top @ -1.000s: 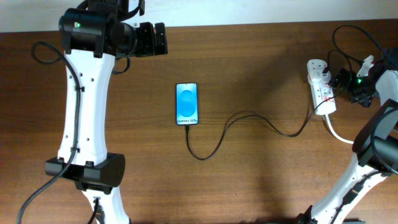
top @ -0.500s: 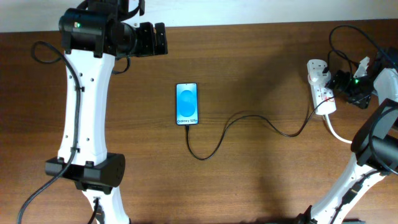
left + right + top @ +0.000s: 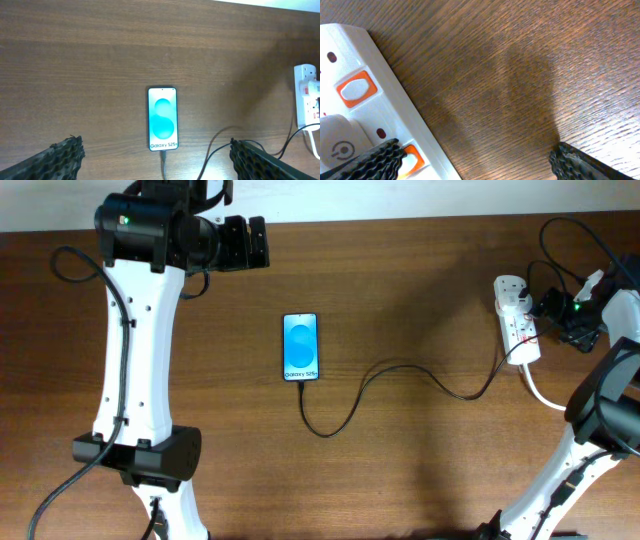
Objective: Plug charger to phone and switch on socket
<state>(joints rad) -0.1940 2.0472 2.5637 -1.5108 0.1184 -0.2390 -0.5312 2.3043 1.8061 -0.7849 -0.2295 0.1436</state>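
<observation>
The phone (image 3: pixel 301 347) lies flat mid-table with its blue screen up, and also shows in the left wrist view (image 3: pixel 163 118). The thin black charger (image 3: pixel 400 366) runs from the phone's bottom edge, where its tip (image 3: pixel 163 156) meets the phone, in a loop to the white socket (image 3: pixel 516 320). My left gripper (image 3: pixel 256 242) is open and empty, held high behind the phone. My right gripper (image 3: pixel 543 307) is open at the socket's right side. In the right wrist view one fingertip (image 3: pixel 372 161) lies over an orange-red switch (image 3: pixel 414 158) on the socket (image 3: pixel 385 85).
The socket's thick white cord (image 3: pixel 545 395) trails toward the table's right edge. A white plug (image 3: pixel 337 145) with a power symbol sits in the socket. A second switch (image 3: pixel 355 89) is uncovered. The robots' black cables (image 3: pixel 560 240) loop over the back right.
My right gripper has stayed still beside the socket. The left arm, phone and charger have not moved.
</observation>
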